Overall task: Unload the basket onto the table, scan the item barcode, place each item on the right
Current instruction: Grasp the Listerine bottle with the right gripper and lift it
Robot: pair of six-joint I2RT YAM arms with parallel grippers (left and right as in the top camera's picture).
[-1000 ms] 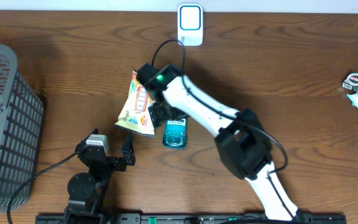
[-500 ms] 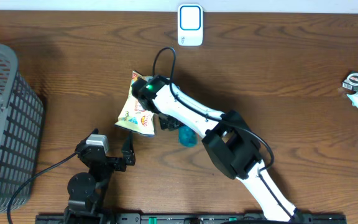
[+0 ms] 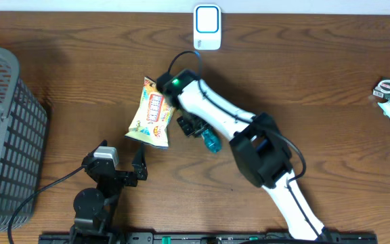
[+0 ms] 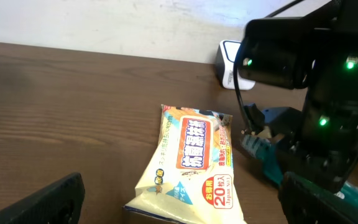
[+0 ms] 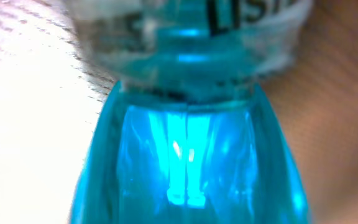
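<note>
Left fingers (image 3: 139,168): spread wide, holding nothing; parked at the near-left of the desk (image 3: 330,74), well apart from the task item.
Wipes packet (image 3: 151,118): flat on the desk, just left of the right arm's wrist; not gripped.
Right fingers (image 3: 193,127): closed partway on the bottle (image 3: 211,141), gripping its far-left end, as the overhead view reads.
Bottle: teal, at desk centre, just right of the wipes packet; long axis runs diagonally from far-left to near-right, free end pointing near-right.
Scanner (image 3: 207,27): white unit at the far edge, well apart from the bottle and almost straight beyond it.
Governing relation: the scanner lies on the far side of the right fingers, and the left fingers are farther off. The carry is judged to run toward the far edge, turning the bottle until its code faces the scanner.
View differences: the overhead and left wrist views show bottle and scanner together. The right wrist view is filled by the bottle and part of its label lettering; no barcode shows. The left wrist view shows the packet's printed face and the bottle under the right arm.
</note>
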